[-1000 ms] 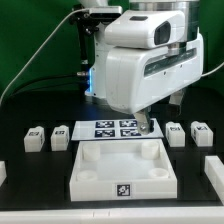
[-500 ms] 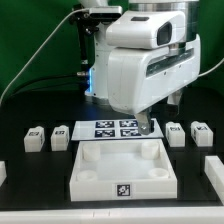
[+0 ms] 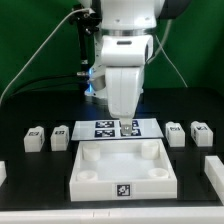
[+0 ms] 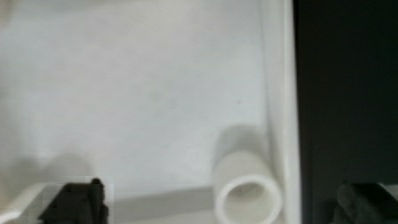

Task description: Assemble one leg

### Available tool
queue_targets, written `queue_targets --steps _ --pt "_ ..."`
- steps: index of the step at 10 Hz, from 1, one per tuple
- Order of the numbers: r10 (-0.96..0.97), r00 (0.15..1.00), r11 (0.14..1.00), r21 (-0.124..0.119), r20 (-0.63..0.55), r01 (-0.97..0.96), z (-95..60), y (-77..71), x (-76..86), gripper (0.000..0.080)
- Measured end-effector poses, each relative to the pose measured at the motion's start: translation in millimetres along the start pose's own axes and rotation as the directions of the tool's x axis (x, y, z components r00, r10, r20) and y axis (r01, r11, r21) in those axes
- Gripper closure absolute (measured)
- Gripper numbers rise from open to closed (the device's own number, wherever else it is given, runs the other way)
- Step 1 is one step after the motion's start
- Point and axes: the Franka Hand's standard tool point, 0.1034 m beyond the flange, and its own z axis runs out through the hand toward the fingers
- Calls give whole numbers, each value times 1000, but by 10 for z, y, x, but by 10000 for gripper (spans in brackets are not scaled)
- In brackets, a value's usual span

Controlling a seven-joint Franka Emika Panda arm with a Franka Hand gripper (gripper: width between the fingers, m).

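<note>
Four small white legs with black-and-white tags stand on the black table: two on the exterior view's left (image 3: 35, 139) (image 3: 60, 137) and two on its right (image 3: 177, 133) (image 3: 200, 133). My gripper (image 3: 125, 126) hangs over the back edge of the large white tray part (image 3: 90, 172), apart from every leg. In the wrist view the gripper (image 4: 222, 205) is open and empty. Its dark fingertips (image 4: 75, 200) straddle the tray's white surface (image 4: 143, 90) and a round corner socket (image 4: 246, 195). No leg shows in the wrist view.
The marker board (image 3: 105, 127) lies just behind the tray, partly under the gripper. White parts sit at the table's edges on the exterior view's left (image 3: 3, 170) and right (image 3: 214, 166). A cable (image 3: 40, 55) hangs at the back.
The arm's head has turned and swung toward the exterior view's left. The gripper has shifted left over the marker board and the tray's back edge. The parts have not moved.
</note>
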Motion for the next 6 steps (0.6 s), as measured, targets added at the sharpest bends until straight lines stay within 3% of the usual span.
queue_targets --steps 1,3,6 --pt "-19 1000 1000 -11 -5 19 65 -30 -40 150" --pt "-2 1000 1000 10 -10 2 243 -90 -110 150" --pt "1 1000 1000 3 -24 -1 490 -146 -84 150"
